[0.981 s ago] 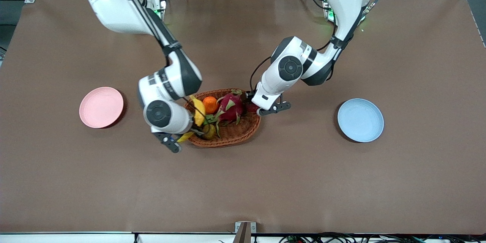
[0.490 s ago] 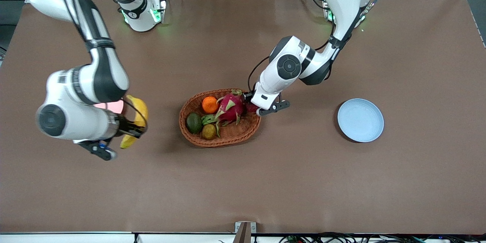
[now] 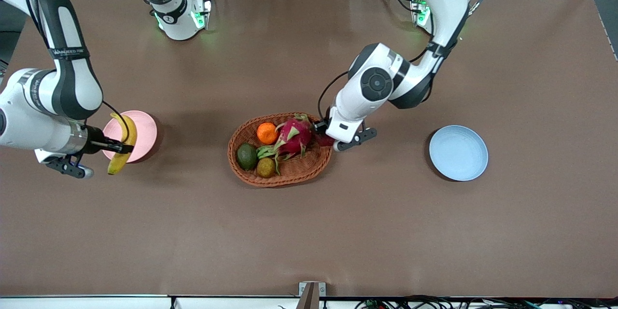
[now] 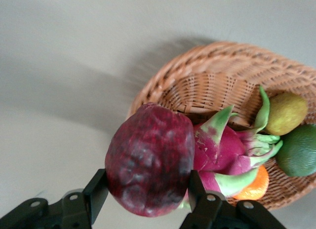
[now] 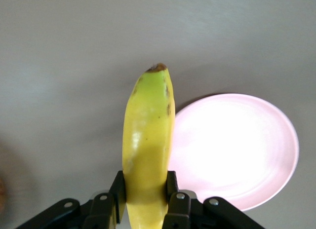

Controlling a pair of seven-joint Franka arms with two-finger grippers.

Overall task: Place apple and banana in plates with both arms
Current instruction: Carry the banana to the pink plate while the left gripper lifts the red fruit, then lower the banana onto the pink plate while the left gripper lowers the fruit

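Banana (image 3: 121,144) hung clamped in the right claw (image 3: 114,147), over the pink plate's (image 3: 142,130) rim. Apple (image 4: 150,165) sat gripped between the left claw's (image 4: 147,193) fingers, above the wicker basket's (image 3: 289,177) edge, beside the dragon fruit (image 3: 292,136); the blue plate (image 3: 458,152) lay well apart on the desk (image 3: 309,231).

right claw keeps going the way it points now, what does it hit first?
Probably bare table, just off the pink plate's rim. In the right wrist view the banana held in the right claw points beside the plate, not over it. Depth is unclear.
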